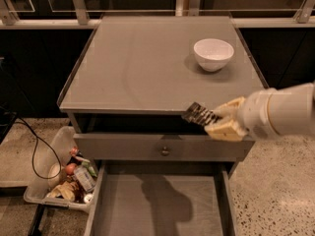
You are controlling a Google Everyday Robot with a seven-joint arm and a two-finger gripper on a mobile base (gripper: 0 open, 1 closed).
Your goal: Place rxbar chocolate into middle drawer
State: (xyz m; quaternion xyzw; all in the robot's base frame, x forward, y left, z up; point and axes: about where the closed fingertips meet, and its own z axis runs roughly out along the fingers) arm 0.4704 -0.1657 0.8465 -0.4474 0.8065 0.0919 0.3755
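My gripper [216,119] reaches in from the right on a white arm and is shut on the rxbar chocolate [199,115], a small dark wrapper with pale lettering. It holds the bar in the air just past the cabinet top's front edge, above the drawers. The middle drawer [162,205] is pulled out below, wide and grey with a bare floor; the arm's shadow falls on it. The drawer above it, with a small round knob [165,151], is shut.
A white bowl [213,54] stands at the back right of the grey cabinet top [133,68]. A clear bin of assorted items [66,178] sits on the floor to the left, beside a black cable [34,151].
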